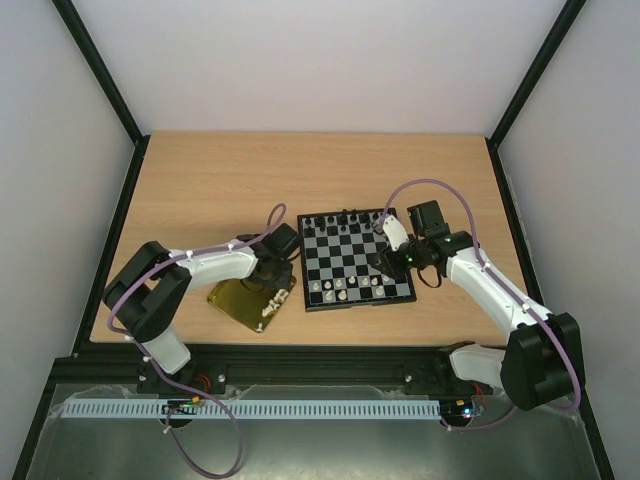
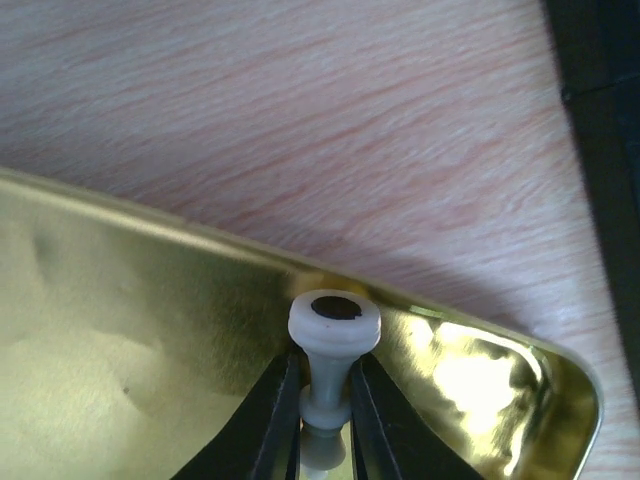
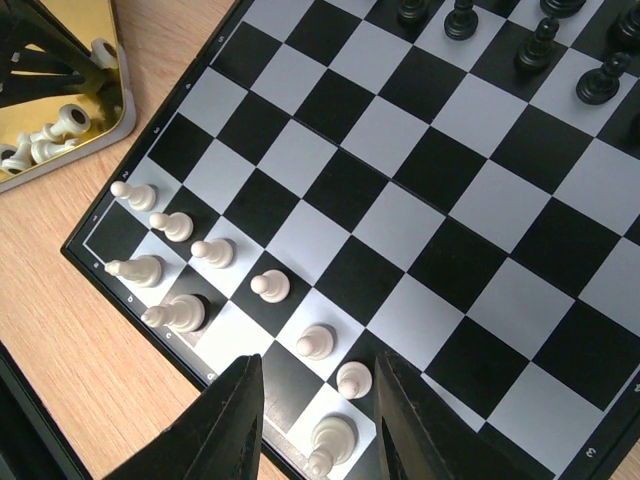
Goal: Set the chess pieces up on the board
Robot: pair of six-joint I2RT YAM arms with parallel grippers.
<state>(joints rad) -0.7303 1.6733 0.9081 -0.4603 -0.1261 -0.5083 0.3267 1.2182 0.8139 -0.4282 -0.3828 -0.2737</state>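
The left gripper (image 2: 323, 400) clamps a white piece (image 2: 333, 325) by its thin stem in the gold tray (image 2: 120, 330). The hold looks shallow, so it may slip when lifted. The right gripper (image 3: 318, 370), jaws apart over the board (image 3: 400, 200), could topple standing pawns (image 3: 270, 286).

board (image 1: 357, 258): on table (image 1: 200, 180), right of tray (image 1: 235, 300)
chess pieces (image 3: 213, 251): along board's near rows; a few more, it seems, in tray

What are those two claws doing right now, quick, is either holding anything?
Left gripper: closed on a white chess piece, at the gold tray.
Right gripper: open, holding nothing, above the board.
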